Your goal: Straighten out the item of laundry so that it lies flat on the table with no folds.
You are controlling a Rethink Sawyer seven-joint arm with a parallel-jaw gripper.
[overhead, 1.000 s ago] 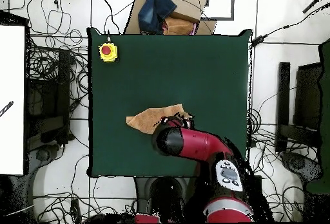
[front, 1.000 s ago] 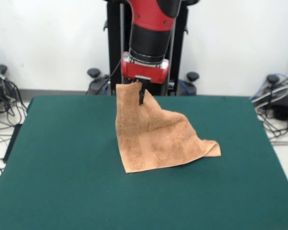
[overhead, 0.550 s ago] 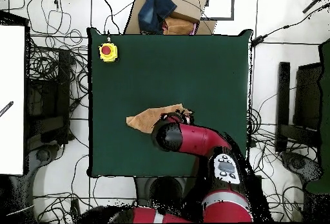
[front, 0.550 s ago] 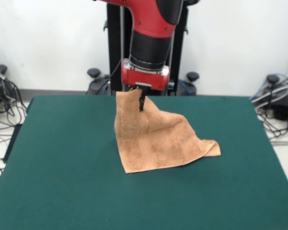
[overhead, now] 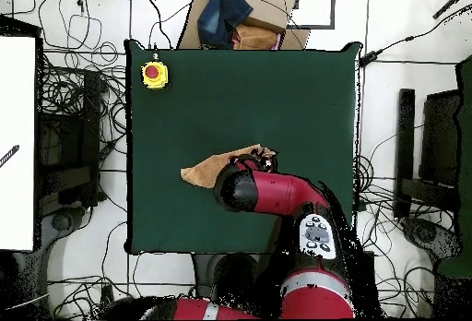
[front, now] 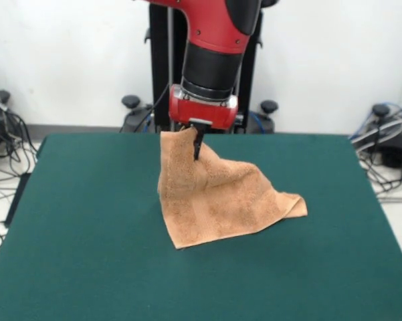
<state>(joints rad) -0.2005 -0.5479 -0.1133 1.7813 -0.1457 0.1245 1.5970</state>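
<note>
The gripper (front: 196,142) is pinching the towel (front: 217,197) by one raised corner (jaws pressed on cloth), the rest draping onto the table (front: 87,221).

Colours on record: orange-tan towel, dark green table, red and black arm.

The towel (front: 214,194) is a uniform light orange-tan with a looped terry texture; a slightly darker woven band crosses it near the lower edge. The table (front: 87,234) top is plain dark green, unpatterned. The arm (front: 214,47) is red with a black section, and its pincer (front: 197,144) shows black. A yellow box with a red button (overhead: 154,74) sits on the table.
</note>
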